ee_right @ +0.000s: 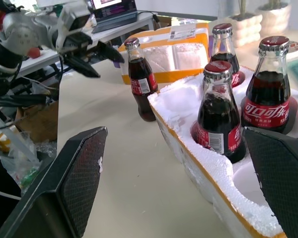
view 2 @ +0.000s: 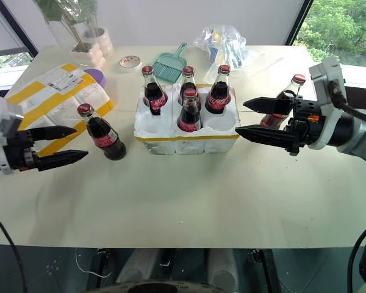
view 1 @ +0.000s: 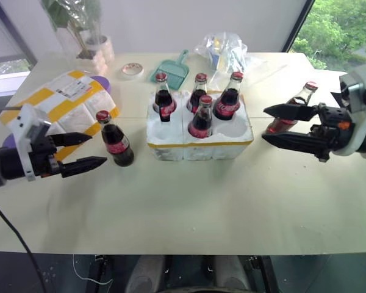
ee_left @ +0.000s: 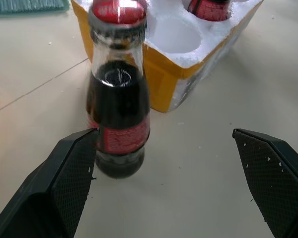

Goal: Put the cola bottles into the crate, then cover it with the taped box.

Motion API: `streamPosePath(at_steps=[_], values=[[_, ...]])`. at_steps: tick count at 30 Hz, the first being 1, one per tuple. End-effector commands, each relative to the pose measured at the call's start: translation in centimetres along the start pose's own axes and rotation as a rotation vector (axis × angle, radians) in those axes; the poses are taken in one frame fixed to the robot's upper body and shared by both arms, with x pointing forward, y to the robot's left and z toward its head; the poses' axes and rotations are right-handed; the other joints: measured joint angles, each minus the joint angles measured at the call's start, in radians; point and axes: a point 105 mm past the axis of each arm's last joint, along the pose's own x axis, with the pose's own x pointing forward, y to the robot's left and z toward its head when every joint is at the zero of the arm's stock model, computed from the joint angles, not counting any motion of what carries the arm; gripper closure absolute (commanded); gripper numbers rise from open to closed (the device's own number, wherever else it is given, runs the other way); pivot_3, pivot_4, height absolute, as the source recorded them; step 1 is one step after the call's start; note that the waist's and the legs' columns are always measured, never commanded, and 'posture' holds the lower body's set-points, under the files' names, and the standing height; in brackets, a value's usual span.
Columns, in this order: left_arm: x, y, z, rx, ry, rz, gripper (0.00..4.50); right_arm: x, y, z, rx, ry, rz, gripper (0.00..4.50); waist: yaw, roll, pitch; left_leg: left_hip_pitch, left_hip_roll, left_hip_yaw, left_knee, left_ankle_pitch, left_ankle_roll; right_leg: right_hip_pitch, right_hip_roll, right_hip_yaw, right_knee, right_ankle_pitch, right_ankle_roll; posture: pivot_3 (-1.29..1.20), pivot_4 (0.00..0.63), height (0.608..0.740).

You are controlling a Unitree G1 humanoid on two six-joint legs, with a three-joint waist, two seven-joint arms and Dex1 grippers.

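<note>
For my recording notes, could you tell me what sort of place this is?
Probably an office or lab room: a pale table by large windows onto trees, a potted plant behind it, and a laptop on a neighbouring desk.

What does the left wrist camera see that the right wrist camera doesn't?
Left wrist view: a close look along the left tool, open, with the loose bottle right beside one finger.
Right wrist view: the open right tool, three bottles standing in wells, the taped box's label and a laptop.
Both: the loose bottle on the table and the crate.
</note>
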Motion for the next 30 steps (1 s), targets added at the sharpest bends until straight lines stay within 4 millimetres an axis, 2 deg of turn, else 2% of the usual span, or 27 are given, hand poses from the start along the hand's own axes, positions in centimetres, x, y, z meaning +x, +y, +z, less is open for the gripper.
streamPosePath(at_steps=[1,14,17,19,21,24,30], values=[[1.2,0.7,0.0,0.043,-0.035,0.058,0.01,0.0,0.4,1.0,-0.036,-0.022,0.019,0.0,0.002,0.0,0.0,0.0,0.0,0.0,0.0,0.0,0.0,0.0,0.0,0.0,0.0,0.0,0.0,0.0,0.15,0.738],[6.3,3.0,-1.4,0.011,-0.068,0.06,0.01,0.0,1.1,1.2,-0.037,-0.017,0.016,0.0,-0.001,0.0,-0.001,0.0,0.0,0.0,0.0,0.0,0.0,0.0,0.001,0.0,0.0,0.0,0.0,0.0,0.15,0.738],[6.5,2.7,-1.3,-0.005,-0.07,0.019,0.83,-0.1,1.2,1.3,-0.034,-0.024,0.003,0.0,-0.002,0.0,-0.001,0.0,0.0,0.0,0.0,0.0,0.0,0.0,0.001,0.0,0.001,0.0,0.0,0.0,0.15,0.738],[6.3,2.7,-1.0,-0.01,-0.065,0.006,1.8,-0.2,1.2,1.3,-0.032,-0.027,-0.002,0.0,-0.001,0.0,0.0,0.0,0.0,0.0,0.0,0.0,0.0,-0.001,0.001,0.0,0.001,0.0,0.0,0.0,0.15,0.738],[6.0,2.6,-0.3,-0.008,-0.06,-0.014,1.81,-0.3,1.2,1.3,-0.031,-0.029,-0.007,0.0,-0.001,0.0,0.0,0.0,0.0,0.0,0.0,0.0,0.0,-0.001,0.001,0.0,0.001,0.0,0.0,0.0,0.15,0.738],[5.3,2.3,1.7,-0.002,-0.086,-0.05,1.81,-0.3,1.2,1.3,-0.028,-0.033,-0.014,0.0,-0.002,0.0,0.0,-0.001,0.0,0.0,0.0,0.0,0.0,-0.001,0.001,0.0,0.001,0.0,0.0,0.0,0.15,0.738],[3.2,0.7,10.7,0.069,-0.24,-0.236,1.81,-0.2,1.0,1.0,-0.023,-0.033,-0.023,0.0,0.001,-0.003,0.001,-0.003,-0.001,-0.001,0.002,0.0,0.0,-0.001,0.002,-0.002,0.001,0.0,0.001,0.0,0.15,0.738]])
